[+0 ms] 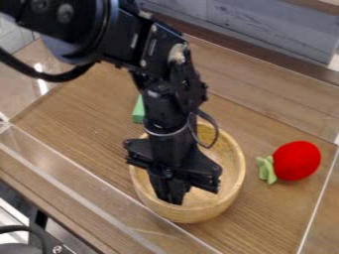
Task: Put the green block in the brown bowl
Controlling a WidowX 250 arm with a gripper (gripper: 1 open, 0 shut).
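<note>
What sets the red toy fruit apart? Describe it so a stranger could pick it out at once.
On the wooden table, find the big brown bowl. Just right of it in the picture, apart from its rim, lies the red toy fruit. It is the only round, bright red thing there, with a small green leaf on the side towards the bowl.

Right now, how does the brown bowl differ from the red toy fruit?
The brown bowl is far bigger than the red toy fruit. The bowl is pale wood, hollow; the fruit is red with a green leaf. The gripper reaches into the bowl; the fruit sits apart. Both are round.
</note>
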